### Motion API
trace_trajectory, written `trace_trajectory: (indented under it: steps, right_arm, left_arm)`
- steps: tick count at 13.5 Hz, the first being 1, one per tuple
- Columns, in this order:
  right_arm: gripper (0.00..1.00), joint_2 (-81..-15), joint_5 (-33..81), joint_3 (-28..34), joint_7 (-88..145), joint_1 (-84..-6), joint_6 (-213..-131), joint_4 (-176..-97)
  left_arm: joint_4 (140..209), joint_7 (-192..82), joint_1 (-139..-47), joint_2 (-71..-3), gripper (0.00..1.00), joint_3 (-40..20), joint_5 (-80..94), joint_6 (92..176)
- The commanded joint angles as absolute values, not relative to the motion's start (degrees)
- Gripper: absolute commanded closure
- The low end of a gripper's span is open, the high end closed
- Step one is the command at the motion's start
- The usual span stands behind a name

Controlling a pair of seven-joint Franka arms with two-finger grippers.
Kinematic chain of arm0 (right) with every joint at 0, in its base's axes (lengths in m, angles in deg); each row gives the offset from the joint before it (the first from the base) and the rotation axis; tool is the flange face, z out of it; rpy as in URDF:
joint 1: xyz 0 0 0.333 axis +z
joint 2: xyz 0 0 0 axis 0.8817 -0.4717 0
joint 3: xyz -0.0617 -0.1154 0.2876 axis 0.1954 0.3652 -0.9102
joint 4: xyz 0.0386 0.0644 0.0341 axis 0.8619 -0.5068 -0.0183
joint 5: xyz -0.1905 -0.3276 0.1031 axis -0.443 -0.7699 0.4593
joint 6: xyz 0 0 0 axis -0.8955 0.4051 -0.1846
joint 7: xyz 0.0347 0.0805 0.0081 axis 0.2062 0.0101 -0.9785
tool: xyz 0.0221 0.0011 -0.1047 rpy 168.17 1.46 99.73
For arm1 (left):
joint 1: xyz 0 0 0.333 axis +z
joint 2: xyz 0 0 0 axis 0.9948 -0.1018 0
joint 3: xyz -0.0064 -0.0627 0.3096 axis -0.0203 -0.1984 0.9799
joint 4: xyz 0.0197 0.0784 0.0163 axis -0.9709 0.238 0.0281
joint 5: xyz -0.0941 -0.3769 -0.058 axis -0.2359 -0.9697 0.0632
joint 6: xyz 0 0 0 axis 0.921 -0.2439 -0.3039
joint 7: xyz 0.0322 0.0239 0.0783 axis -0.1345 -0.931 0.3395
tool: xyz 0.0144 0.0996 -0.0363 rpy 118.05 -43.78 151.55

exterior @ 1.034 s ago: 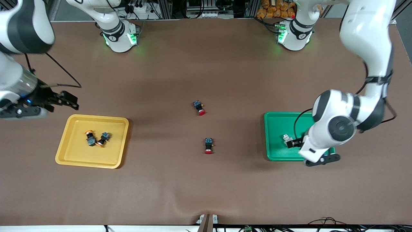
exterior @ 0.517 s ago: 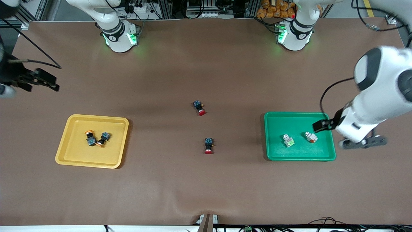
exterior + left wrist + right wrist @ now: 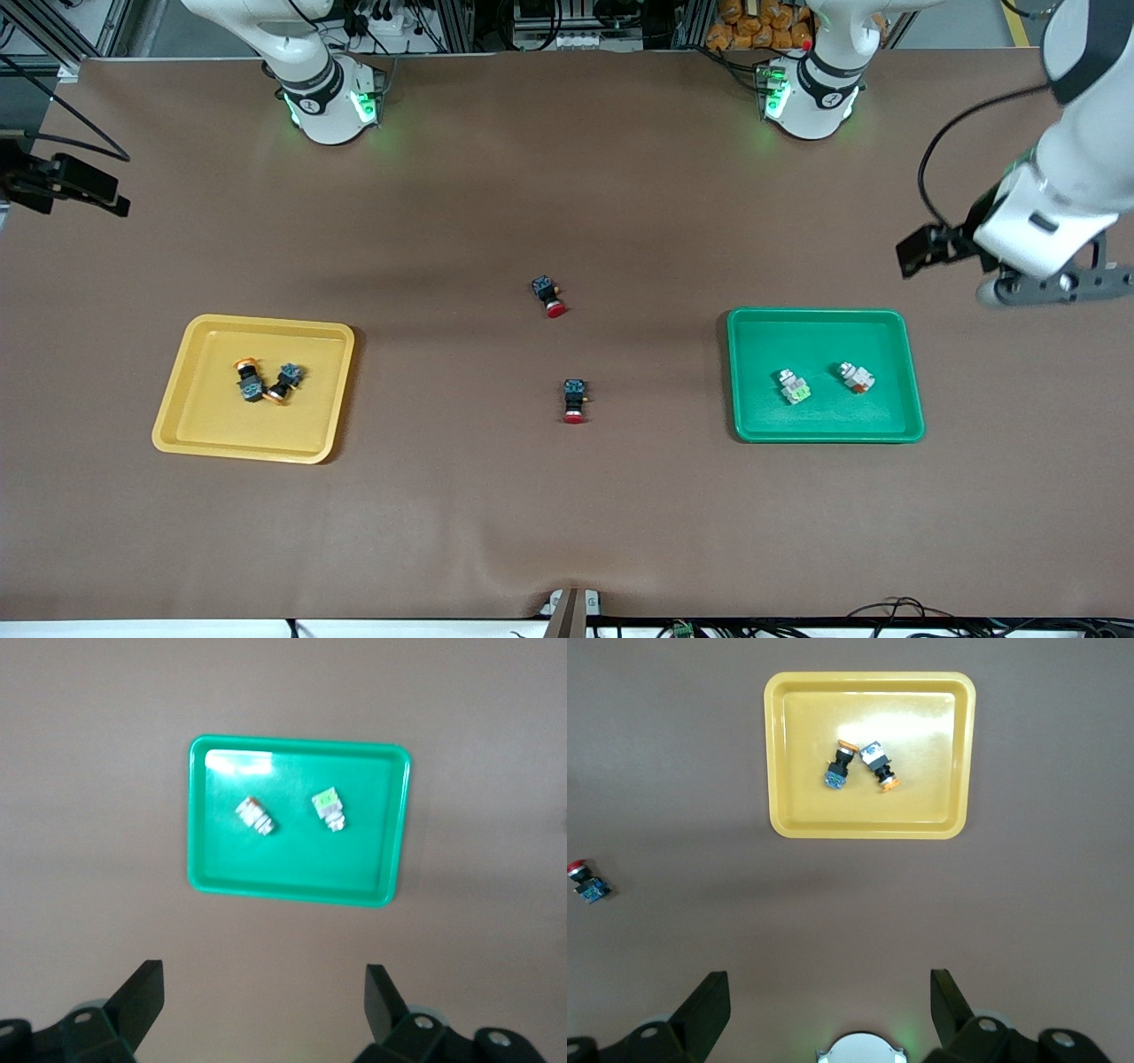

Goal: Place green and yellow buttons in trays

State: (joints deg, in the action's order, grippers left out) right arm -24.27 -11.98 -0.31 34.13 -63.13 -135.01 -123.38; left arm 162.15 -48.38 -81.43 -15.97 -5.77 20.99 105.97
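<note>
Four target buttons sit sorted by colour, so we judge the placing done. Two yellow-capped buttons point(image 3: 263, 381) lie touching in the yellow tray point(image 3: 205, 436), black bodies on their sides. Two pale-bodied buttons lie apart in the green tray point(image 3: 753, 337): the green-capped button point(image 3: 795, 386) toward the right arm's end, the second pale button point(image 3: 857, 377) beside it, cap colour not clear to us. Two red-capped buttons point(image 3: 549, 295) stay on the worktop point(image 3: 567, 532) between the trays, well apart from both; they aren't task items, so leaving them looks correct.

Left end effector point(image 3: 264, 1001) hangs high over bare worktop near the green tray, fingers spread wide, holding nothing. Right end effector point(image 3: 830, 1003) is also up, over the worktop near the yellow tray at its own end, fingers wide, empty. In the front view the right arm shows only at the frame edge. Both point straight down. We read both arms as clear of the trays, nothing left to pick.
</note>
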Motion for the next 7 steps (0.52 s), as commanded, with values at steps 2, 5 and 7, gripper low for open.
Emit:
trace_trajectory:
  steps: [2, 5, 7]
  right_arm:
    - [0.00, -24.6, -13.2, 0.3, 34.4, -62.4, -132.9, -121.8]
    - [0.00, -24.6, -13.0, 0.0, 35.1, -62.2, -132.6, -121.7]
    - [0.00, -24.6, -12.7, -0.1, 35.6, -62.1, -131.7, -121.8]
  left_arm:
    - [170.0, -51.1, -81.5, -7.6, 0.00, -3.9, 19.6, 104.7]
    - [171.0, -51.2, -85.6, -5.4, 0.00, 1.8, 18.1, 103.9]
    - [171.0, -52.0, -86.6, -4.9, 0.00, 3.3, 17.8, 102.9]
